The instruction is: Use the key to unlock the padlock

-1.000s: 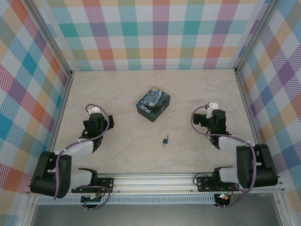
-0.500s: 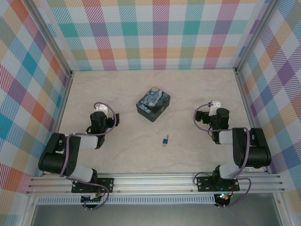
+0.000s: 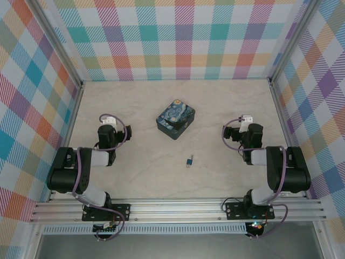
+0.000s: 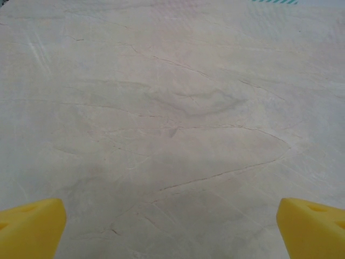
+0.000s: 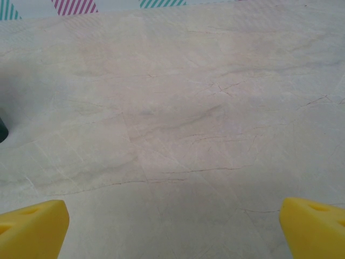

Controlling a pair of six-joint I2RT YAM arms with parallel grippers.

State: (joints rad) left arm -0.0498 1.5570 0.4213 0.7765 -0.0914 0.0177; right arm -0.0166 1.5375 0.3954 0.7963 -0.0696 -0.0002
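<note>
Padlock (image 3: 189,161) tiny, blue body, silvery top; lies on table (image 3: 135,178), near painted tin (image 3: 176,118). Left gripper (image 4: 172,229) and right gripper (image 5: 173,229) both spread wide, empty.

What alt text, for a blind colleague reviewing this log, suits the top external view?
A tiny blue padlock lies alone on a pale marble-look table, nearer the arm bases than a starry-night tin. The left gripper and right gripper hang over the table to either side, touching nothing, inside plaid walls.

Top camera high above near edge, looking down, wrist cameras low over shared tabletop (image 3: 215,108), facing forward
</note>
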